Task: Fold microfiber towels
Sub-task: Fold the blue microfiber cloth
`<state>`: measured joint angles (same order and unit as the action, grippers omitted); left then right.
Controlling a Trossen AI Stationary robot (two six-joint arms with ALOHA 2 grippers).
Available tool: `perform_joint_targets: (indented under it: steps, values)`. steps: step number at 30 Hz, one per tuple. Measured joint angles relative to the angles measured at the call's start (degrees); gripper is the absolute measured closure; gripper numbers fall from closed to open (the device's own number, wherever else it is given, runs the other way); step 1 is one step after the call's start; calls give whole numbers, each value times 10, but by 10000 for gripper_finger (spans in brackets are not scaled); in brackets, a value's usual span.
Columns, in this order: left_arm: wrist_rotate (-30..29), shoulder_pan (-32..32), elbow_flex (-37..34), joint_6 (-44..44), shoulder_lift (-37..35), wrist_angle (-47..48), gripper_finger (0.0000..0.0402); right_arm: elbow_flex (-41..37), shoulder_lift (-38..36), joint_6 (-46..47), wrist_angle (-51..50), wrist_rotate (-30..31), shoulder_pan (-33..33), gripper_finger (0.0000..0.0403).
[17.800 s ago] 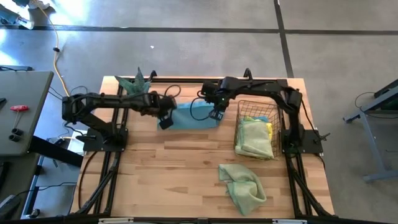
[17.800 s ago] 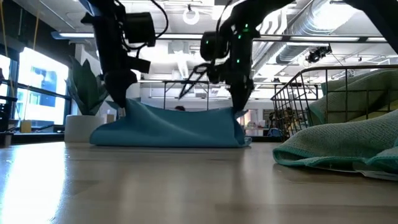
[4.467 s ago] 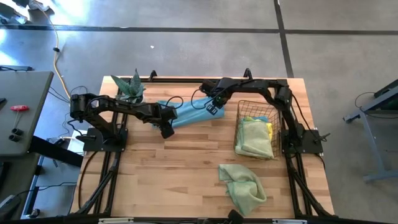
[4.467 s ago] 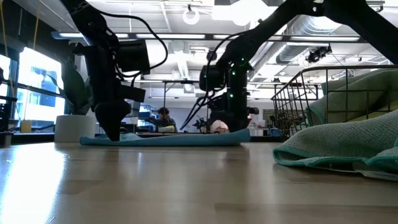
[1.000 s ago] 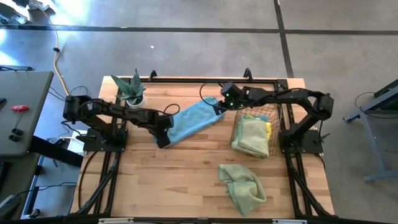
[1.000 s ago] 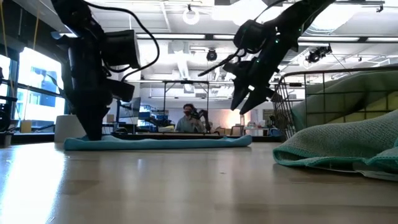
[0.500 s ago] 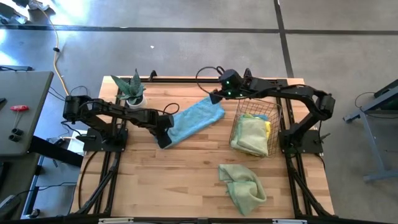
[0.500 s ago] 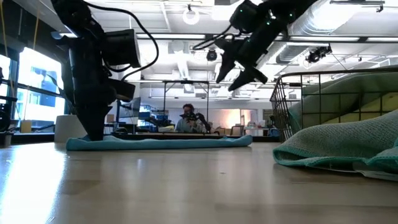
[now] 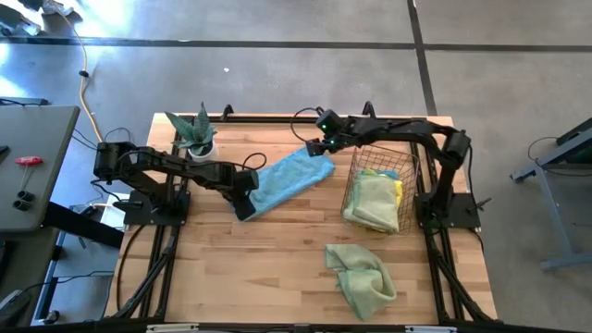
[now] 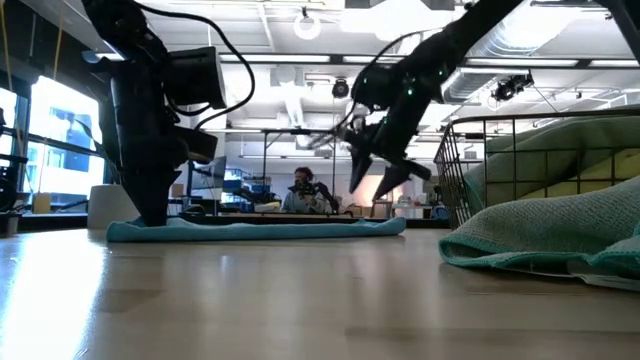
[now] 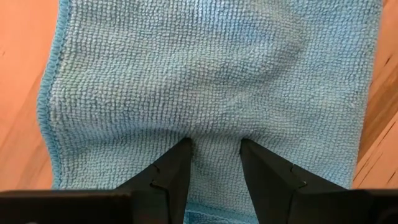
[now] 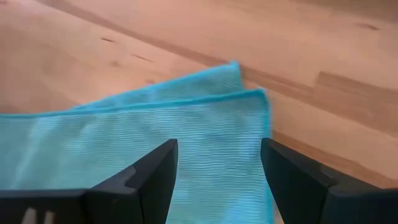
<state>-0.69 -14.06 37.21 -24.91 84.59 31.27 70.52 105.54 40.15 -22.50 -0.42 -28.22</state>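
**A:** Where did we find the light blue towel (image 9: pixel 285 179)?

**B:** It lay flat and folded on the wooden table (image 9: pixel 277 259), slanting between the two arms, with the potted plant (image 9: pixel 195 132) off by its near-left end.

**A:** And the left gripper (image 11: pixel 215 147)?

**B:** We saw it planted on the towel's left end, fingers (image 11: pixel 176 163) a little apart and pressing into the pile. We could not tell whether any cloth was pinched.

**A:** The right gripper (image 9: pixel 313 147)?

**B:** Spread open and holding nothing, just above the towel's far corner.

**A:** The rest?

**B:** We noted green and yellow towels (image 9: pixel 375 202) in the wire basket (image 9: pixel 381 162), and a crumpled green towel (image 9: pixel 363 277) lying in front of it.
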Motion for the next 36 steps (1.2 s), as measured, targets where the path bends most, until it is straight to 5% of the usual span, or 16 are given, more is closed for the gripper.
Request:
perform_joint_targets:
  steps: [17,22,29,36]
  values:
    - [0,0,0,-4,0,3,268,0,6,-26,-227,-60,38,181]
    - [0,0,0,-2,0,3,268,16,-24,-27,-204,-52,50,181]
    - [0,0,0,-1,0,2,268,78,-32,-72,-162,39,41,181]
    - [-1,0,0,-5,0,0,268,78,-15,-53,-146,28,-3,181]
